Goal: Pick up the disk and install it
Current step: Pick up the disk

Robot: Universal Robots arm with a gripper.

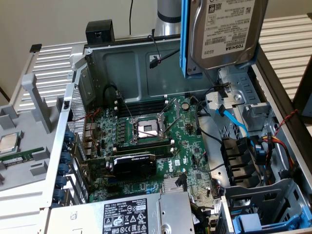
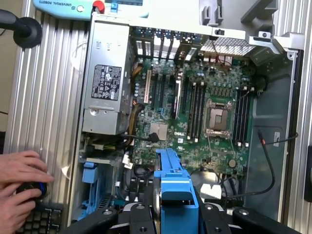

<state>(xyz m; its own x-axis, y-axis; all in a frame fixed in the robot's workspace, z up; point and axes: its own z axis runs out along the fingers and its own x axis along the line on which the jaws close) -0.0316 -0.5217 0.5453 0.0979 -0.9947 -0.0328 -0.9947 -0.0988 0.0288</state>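
The disk [image 1: 226, 34], edge-on in its blue carrier [image 2: 173, 187], gripped by the partly closed end effector [image 2: 165, 212] above the open computer case [image 1: 122, 61].

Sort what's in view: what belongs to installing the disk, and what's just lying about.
Job in hand: the disk, held aloft in the gripper; the open computer case.
Lying about: the CPU chip; the memory stick; the keyboard; a person's hands.

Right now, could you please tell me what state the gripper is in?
Gripper: closed on the disk, held above the open computer case.
Person's hands: resting on a dark device beside a keyboard.
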